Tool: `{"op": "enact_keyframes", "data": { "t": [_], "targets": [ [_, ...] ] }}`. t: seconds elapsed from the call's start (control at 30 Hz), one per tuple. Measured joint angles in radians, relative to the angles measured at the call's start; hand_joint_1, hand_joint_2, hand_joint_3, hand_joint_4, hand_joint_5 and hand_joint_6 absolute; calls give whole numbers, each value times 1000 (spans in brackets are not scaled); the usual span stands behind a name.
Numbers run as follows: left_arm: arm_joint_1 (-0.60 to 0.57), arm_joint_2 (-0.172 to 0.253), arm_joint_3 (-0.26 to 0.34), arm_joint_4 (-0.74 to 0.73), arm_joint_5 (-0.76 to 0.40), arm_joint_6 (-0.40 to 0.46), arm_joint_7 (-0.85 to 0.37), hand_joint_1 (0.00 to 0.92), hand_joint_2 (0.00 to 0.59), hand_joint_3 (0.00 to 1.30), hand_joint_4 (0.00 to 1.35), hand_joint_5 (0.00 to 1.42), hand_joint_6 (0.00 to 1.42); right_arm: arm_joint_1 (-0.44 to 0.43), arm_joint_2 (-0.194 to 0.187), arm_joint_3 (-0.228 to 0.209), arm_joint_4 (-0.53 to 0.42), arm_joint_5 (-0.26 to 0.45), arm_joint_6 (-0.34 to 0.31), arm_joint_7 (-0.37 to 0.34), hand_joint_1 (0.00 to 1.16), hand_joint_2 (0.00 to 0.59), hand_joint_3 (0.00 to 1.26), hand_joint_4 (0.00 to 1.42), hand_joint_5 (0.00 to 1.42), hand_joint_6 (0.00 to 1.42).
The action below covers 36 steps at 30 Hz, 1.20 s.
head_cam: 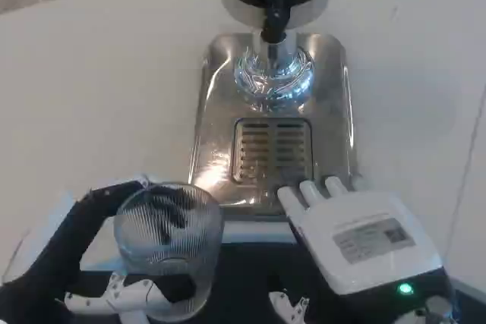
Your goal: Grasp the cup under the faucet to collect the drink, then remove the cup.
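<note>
White table (pixel 91 73) carries a steel drip tray (pixel 334 111) under the black faucet (pixel 273 17). Left hand (pixel 114 263) grips the ribbed glass cup (pixel 168 244) near the tray's front edge. Right hand (pixel 357 237) lies flat, empty, fingers (pixel 311 191) extended onto the tray.

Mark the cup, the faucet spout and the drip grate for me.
cup (pixel 168 248): head view, on its ribbed glass wall.
faucet spout (pixel 273 22): head view, on the black nozzle.
drip grate (pixel 272 151): head view, on the middle of the slotted metal plate.
</note>
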Motion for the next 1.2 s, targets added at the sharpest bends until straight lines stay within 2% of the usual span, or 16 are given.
{"op": "enact_keyframes", "data": {
  "t": [0.6,0.93,1.2],
  "targets": [
    [-11,-14,-3,-4,32,19,0,548,28,1012,1204,1241,427,0,0,0,-4,-13,10,1,175,472,0,0,0,0],
    [-93,-59,-34,1,37,102,9,548,24,1011,1204,1241,427,0,0,0,-6,-25,32,1,175,472,0,0,0,0],
    [-166,-97,-56,43,82,126,56,548,26,1011,1204,1241,428,0,-1,0,-9,-35,51,3,175,472,0,0,0,0]
  ]
}}
